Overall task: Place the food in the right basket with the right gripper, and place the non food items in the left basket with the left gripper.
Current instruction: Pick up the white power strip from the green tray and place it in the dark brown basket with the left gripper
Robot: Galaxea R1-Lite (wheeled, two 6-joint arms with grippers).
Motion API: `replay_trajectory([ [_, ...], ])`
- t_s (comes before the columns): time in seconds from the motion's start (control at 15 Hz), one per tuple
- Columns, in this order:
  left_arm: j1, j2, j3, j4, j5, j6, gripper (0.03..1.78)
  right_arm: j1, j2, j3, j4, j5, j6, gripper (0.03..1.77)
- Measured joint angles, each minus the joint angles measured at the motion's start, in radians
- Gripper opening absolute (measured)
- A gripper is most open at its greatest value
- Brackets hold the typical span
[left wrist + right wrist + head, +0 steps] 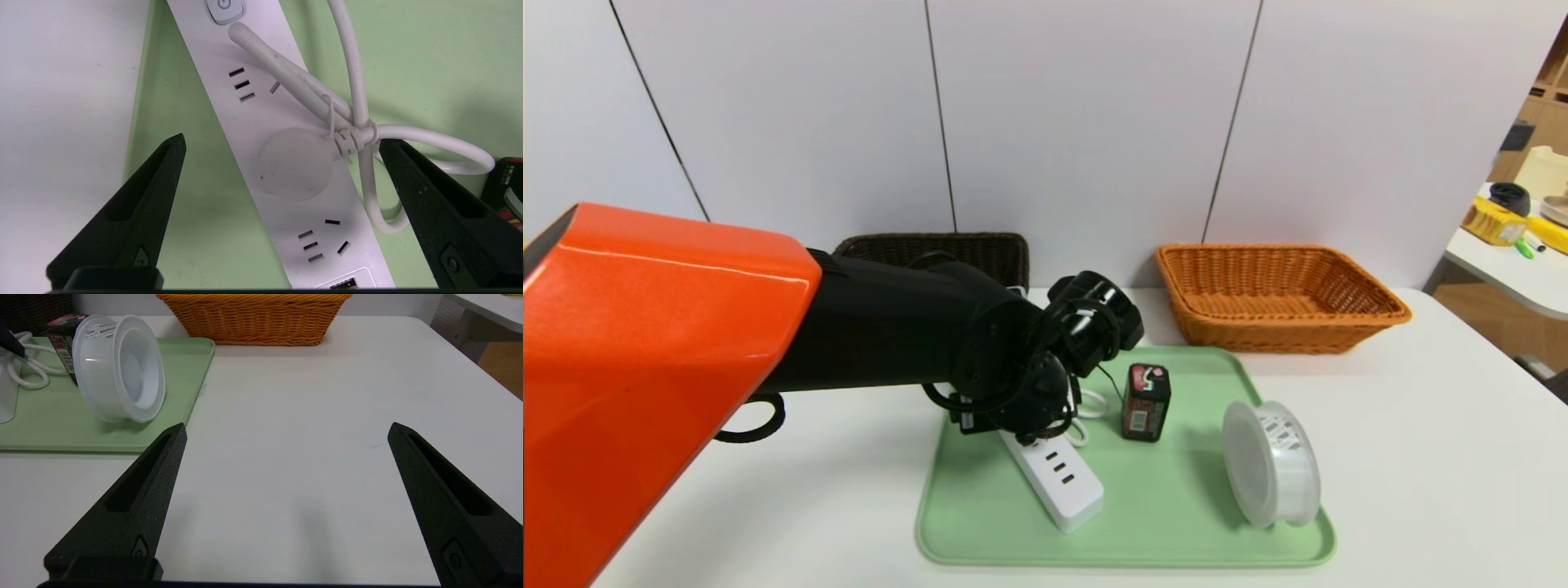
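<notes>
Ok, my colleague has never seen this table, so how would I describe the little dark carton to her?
Find the green tray before the orange wicker basket. The small upright carton stands there, the only near-black item, between white power strip and round tub.

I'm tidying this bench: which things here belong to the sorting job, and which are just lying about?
Part of the job:
- power strip
- dark carton
- white tub
- dark brown basket
- orange basket
- left gripper, open over the strip
- right gripper, open, idle over the table

Just about:
- yellow box on the side table
</notes>
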Motion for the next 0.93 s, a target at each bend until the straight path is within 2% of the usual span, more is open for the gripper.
replay_trajectory([
  [0.67, -0.019, -0.013, 0.011, 0.001, -0.006, 0.014, 1.69, 0.000, 0.000, 0.000, 0.000, 0.000, 0.000, 1.70],
  [0.93, -0.038, -0.021, 0.019, 0.002, -0.006, 0.087, 1.69, 0.000, 0.000, 0.000, 0.000, 0.000, 0.000, 1.70],
])
